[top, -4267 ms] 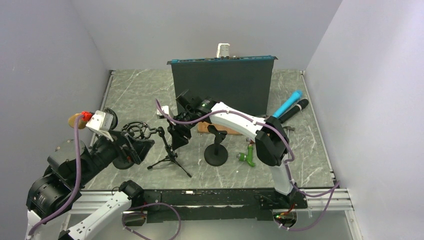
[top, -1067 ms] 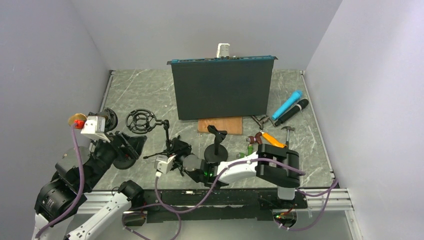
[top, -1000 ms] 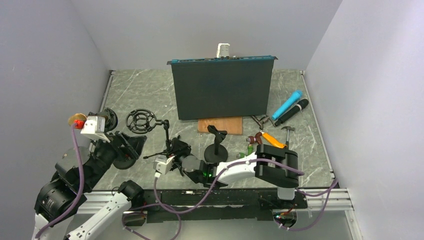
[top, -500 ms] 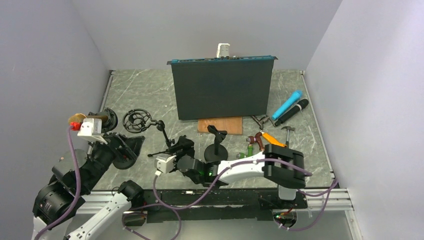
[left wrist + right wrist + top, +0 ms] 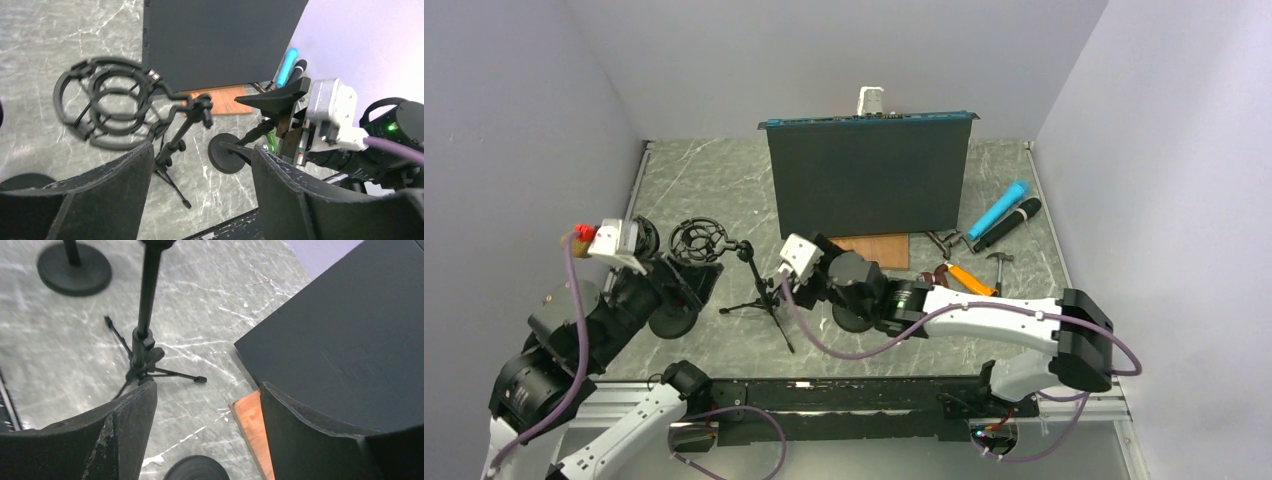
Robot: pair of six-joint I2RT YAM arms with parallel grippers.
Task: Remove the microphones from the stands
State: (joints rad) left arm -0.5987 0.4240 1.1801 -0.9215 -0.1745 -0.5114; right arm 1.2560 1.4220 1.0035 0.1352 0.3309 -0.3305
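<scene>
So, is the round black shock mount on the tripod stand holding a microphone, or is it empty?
Empty. The round black shock mount shows only marbled table through its rings; nothing sits inside.

Soft, even light from overhead fills the pale-walled booth, leaving the grey marble table [image 5: 694, 180] bright and the shadows faint. The black board [image 5: 869, 175] at the far side swallows the light, matte and free of glare. Seen from the left wrist, the ring cradle [image 5: 107, 102] of the stand [image 5: 172, 142] smears with motion blur, while a green lamp [image 5: 389, 128] glows at right. From the right wrist, the round base [image 5: 75, 272] at upper left is soft.
</scene>
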